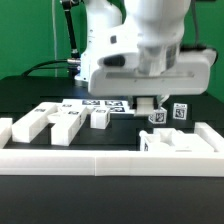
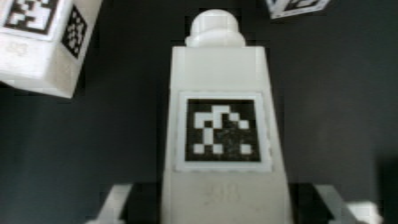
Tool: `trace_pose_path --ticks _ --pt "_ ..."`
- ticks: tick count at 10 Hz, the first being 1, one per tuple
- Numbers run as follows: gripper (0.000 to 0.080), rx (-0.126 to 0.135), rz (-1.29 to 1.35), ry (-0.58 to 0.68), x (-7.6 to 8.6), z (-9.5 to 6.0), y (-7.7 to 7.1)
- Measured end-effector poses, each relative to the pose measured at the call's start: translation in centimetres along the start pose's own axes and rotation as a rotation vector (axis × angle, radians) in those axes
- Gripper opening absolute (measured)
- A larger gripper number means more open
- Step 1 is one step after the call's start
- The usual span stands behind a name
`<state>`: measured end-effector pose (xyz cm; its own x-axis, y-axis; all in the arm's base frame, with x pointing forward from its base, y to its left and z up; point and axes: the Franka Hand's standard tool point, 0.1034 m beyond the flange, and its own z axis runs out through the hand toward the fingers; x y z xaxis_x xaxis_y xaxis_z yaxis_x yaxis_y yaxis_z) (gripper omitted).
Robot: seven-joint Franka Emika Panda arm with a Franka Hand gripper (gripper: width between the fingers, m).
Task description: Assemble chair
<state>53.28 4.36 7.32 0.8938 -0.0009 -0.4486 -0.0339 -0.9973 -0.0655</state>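
White post (image 2: pixel 217 90), black-and-white square tag (image 2: pixel 222 128) on face, clamped in gripper (image 2: pixel 217 198).

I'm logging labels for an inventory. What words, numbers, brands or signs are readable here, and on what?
None readable: no words, numbers or brands.
White blocky plastic post: black-and-white square tag, pattern only, no letters.
Loose white plastic parts: similar tags, too small to make out.
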Motion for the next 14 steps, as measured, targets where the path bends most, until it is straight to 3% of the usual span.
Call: trace_pose_path --ticks 3,4,8,11,14 --pt "0.0291 0.002 -0.005 0.169 0.4 -3.2 -0.3" --pt "0.0291 -0.003 -0.006 0.275 1.4 -3.5 -0.3" --pt "0.0291 -0.017 -0.006 0.528 1.8 -3.4 0.0" --pt "0.0291 -0.021 -0.026 0.698 2.7 -6.1 -1.6" --pt "0.0291 -0.025 -0.031 0.728 2.7 -5.7 -1.7"
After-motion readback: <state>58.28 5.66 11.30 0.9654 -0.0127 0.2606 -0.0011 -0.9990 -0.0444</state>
